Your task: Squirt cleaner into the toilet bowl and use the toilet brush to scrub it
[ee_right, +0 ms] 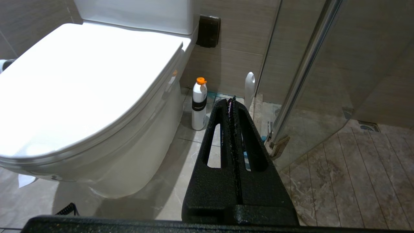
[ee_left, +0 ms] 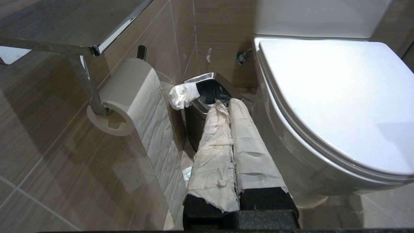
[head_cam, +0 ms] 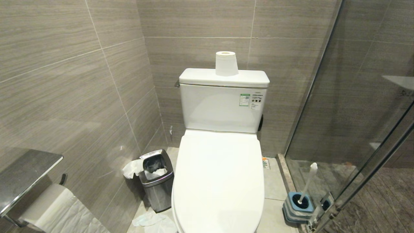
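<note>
Brush (head_cam: 305, 184) stands in blue holder (head_cam: 299, 202); bin (head_cam: 157, 181) holds tissue; both claws clenched, empty.

A white paper roll (head_cam: 226, 63) is stood upright on the tank lid. A small steel waste bin (head_cam: 157, 179) lined with black plastic is set on the floor by the tiled wall, crumpled tissue (head_cam: 152, 221) lying before it. A wall-mounted paper roll (ee_left: 129, 94) is hung beneath a metal shelf (ee_left: 74, 26)

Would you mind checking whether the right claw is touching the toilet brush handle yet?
Apart. The head view shows the toilet brush standing in its holder by the glass door with no claw near it; in the right wrist view the shut right claw hangs short of it.
</note>
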